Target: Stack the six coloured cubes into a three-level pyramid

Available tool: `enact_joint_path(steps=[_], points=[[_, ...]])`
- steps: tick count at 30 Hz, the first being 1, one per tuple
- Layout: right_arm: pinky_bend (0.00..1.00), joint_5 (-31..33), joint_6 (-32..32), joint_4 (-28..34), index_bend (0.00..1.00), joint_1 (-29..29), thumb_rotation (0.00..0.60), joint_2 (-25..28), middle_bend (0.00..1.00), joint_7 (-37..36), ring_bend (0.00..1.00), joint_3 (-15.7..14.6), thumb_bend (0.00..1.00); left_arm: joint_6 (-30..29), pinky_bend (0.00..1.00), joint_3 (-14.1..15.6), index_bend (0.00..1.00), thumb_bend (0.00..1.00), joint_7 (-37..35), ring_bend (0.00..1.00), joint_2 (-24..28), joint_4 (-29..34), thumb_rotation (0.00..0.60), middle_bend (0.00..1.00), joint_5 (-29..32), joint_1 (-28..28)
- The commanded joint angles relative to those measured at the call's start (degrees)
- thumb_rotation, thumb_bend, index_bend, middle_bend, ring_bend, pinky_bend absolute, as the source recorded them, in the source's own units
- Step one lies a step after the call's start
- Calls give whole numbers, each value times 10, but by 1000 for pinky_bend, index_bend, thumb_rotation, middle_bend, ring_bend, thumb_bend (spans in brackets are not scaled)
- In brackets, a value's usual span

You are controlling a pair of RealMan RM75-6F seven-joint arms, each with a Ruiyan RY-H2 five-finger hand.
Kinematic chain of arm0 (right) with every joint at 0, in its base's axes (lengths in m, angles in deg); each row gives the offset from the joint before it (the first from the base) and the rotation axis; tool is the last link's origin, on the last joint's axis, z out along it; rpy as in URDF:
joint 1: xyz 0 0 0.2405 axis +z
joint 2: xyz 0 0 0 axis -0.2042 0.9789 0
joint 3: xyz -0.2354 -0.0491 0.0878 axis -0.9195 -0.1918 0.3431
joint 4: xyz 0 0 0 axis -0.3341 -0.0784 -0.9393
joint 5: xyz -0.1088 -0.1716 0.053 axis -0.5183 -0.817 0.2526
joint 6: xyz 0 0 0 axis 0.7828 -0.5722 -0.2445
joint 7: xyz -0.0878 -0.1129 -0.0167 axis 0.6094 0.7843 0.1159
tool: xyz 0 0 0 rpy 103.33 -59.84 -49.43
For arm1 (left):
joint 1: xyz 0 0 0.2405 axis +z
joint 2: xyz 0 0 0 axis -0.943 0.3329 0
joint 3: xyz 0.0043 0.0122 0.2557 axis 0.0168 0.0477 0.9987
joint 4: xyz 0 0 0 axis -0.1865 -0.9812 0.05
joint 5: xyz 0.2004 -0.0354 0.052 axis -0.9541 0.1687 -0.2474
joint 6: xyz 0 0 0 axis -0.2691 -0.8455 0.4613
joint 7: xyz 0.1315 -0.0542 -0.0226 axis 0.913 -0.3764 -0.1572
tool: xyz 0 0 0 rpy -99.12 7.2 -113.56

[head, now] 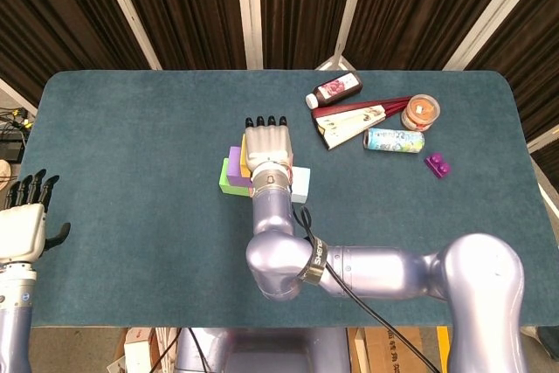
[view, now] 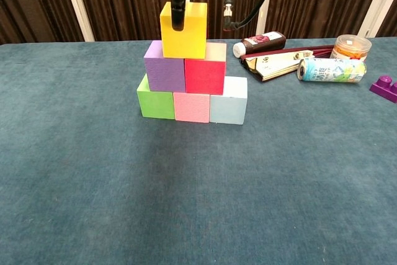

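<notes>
The teal table [view: 74, 203] carries a finished three-level pyramid of cubes near its middle, its long axis running left to right across the chest view: green cube [view: 155, 102], pink cube [view: 191, 107] and pale blue cube [view: 229, 102] below, purple cube [view: 164, 69] and red cube [view: 205, 73] above, yellow cube [view: 183, 34] on top. The right hand [head: 268, 146] sits over the stack — one dark finger touches the yellow cube's front, though whether it grips I cannot tell. The left hand [head: 24, 223] hangs open at the table's left edge.
</notes>
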Motion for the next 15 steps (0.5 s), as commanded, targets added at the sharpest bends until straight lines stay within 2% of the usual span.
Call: enact_joint_path(steps=[1,6,9,15], points=[[0,-1,2,7,0,-2,600,4,45,-3,0,4,287,0,0,0,120,366,0,0,0,-1,600,0,0,0],[0,-33,0,38,0,-15,600,19,32,-33,0,9,286,-2,0,-2,119,366,-7,0,0,-3,600,0,-2,0],[0,-64,-11,75,0,-31,600,39,32,-59,0,8,287,-3,0,-3,119,366,-12,0,0,-6,600,0,-4,1],[0,-86,-31,147,0,-69,600,85,32,-89,0,9,287,-7,0,-1,119,366,-23,0,-1,-12,600,0,-18,0]])
